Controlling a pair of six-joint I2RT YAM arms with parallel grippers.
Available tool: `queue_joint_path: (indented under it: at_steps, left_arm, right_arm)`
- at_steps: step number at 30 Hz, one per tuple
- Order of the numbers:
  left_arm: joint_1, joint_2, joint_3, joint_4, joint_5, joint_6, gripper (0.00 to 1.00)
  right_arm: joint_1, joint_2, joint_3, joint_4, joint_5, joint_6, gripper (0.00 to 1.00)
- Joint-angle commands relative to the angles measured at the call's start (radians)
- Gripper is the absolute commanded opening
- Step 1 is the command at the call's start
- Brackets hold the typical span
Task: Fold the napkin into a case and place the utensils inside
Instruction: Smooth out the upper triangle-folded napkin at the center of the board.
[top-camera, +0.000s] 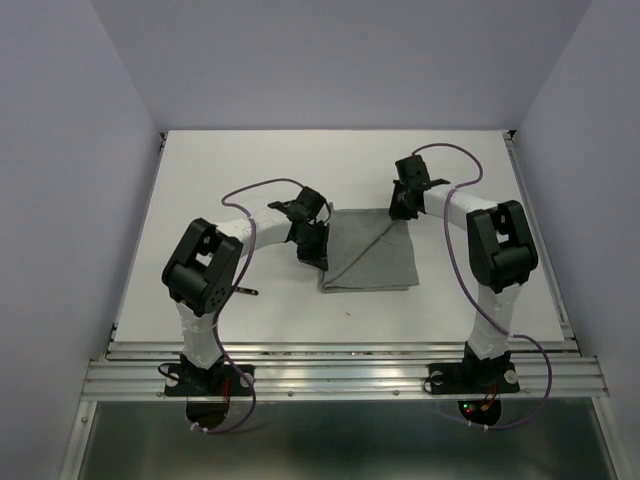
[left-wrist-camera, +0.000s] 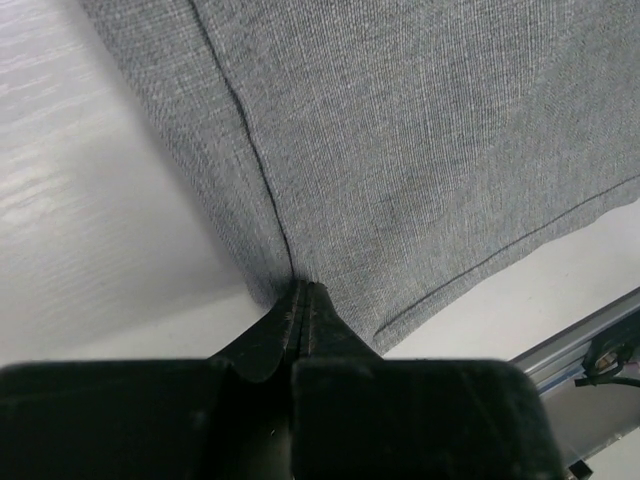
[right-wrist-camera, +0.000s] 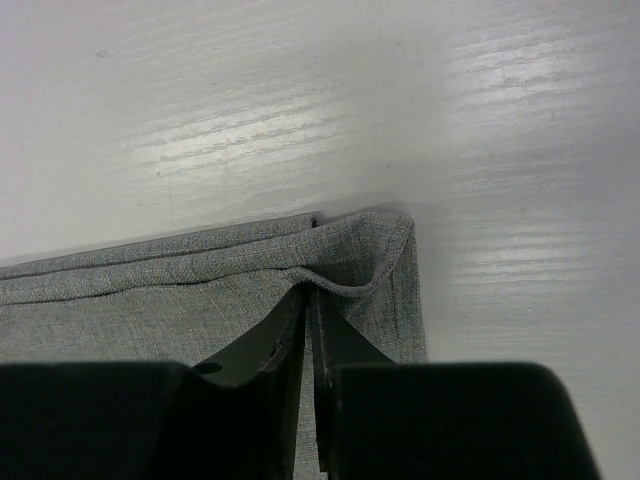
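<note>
The left gripper is closed tight on the near-left edge of the napkin, with the cloth pinched flat between the jaws and a hem line running into them. The napkin lies on the middle of the table, between the two arms, already doubled over, with a diagonal crease across its top layer. The step in hand is judged to be a further fold towards the case. For this to be done well, both held points should be raised together and only a little, so that the lower layers are not dragged. The cloth should be kept lightly taut between the grips, and the carried edge laid square on the opposite edge before anything is let go. An uneven lift is likely to skew the fold. At the far-right corner the right gripper is shut on a small raised ridge of cloth just inside the corner. How many layers are caught there cannot be told, and it should be checked before lifting. The cloth is a plain mid-grey weave with a fine, matt grain and stitched hems, soft enough to pucker at each pinch. Stacked edges show at the right corner. The table is white, smooth and faintly glossy, so the cloth may slide on it. What looks like a dark utensil handle is seen on the table left of the napkin, partly hidden by the left arm.
</note>
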Motion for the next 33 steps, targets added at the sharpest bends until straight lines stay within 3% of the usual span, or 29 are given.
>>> queue_joint_path:
  at_steps: [1,10,22,33]
  left_arm:
    - [-0.007,-0.117,0.051,-0.077,-0.018,0.032,0.00]
    - [-0.023,-0.168,-0.008,-0.085,0.061,0.045,0.00]
    - [-0.036,-0.030,-0.079,-0.025,0.045,0.083,0.00]
    - [-0.041,-0.089,0.015,-0.117,0.017,0.092,0.00]
  right_arm:
    - [-0.006,-0.008,0.002,0.019,-0.014,-0.008,0.12]
    - [-0.006,-0.008,0.007,0.020,-0.015,-0.008,0.12]
    - [-0.006,-0.010,0.002,0.020,-0.012,-0.008,0.12]
    - [-0.006,-0.055,0.002,0.013,-0.034,-0.014,0.12]
